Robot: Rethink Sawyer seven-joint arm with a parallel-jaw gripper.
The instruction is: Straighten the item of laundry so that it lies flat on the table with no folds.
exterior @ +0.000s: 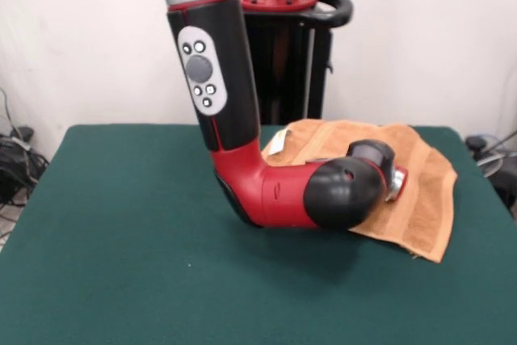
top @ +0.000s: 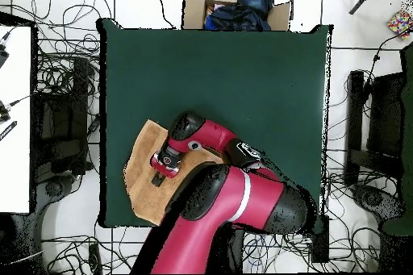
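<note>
Gripper (top: 159, 177) low over the towel (top: 145, 191) in the lower left of the overhead view; dark tip points sideways, nearly level, just above the cloth. Cannot tell how far open it is or whether it has hold of any cloth: in the front view the wrist joint hides the tip, only the red flange shows at right centre

Arm (exterior: 283, 191) bent sharply, forearm lying nearly level just above the cloth, probably to bring the tool down near the robot's own side of the table (exterior: 145, 256)

Towel (exterior: 420, 191) sits at upper right of the front view, near the far edge and corner. Skewed to the table edges. White tag (exterior: 276, 143) at its upper left corner. Arm covers the middle, so folds there can't be judged; not yet confirmed flat
</note>
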